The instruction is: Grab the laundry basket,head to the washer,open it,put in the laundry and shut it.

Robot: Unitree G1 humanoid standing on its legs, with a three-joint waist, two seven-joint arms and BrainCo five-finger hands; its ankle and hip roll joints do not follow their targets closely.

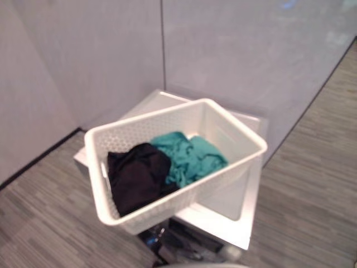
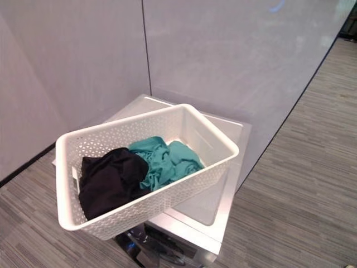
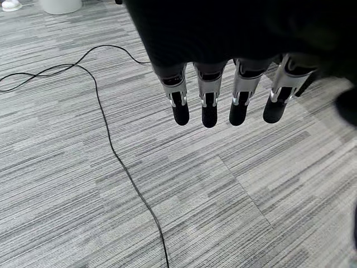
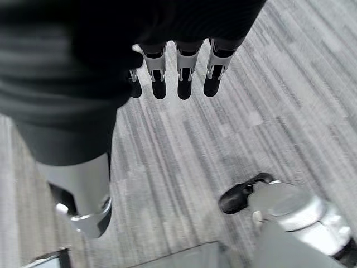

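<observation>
Left eye view looks down on the white laundry basket (image 1: 178, 167), which sits askew on top of the white washer (image 1: 245, 223), one corner overhanging its front edge. Inside lie a black garment (image 1: 136, 176) and a teal garment (image 1: 189, 156), touching each other. Neither hand holds the basket: the left hand (image 3: 223, 95) hangs over the grey floor (image 3: 83, 184) with its fingers (image 3: 180, 103) straight and released, and the right hand (image 4: 173, 72) likewise hangs with fingers relaxed, grasping nothing. The carrying step looks finished, so the step in hand is likely opening the washer. That calls for reaching a hand down to the door on the washer's front, below the basket, without knocking the overhanging basket off.
</observation>
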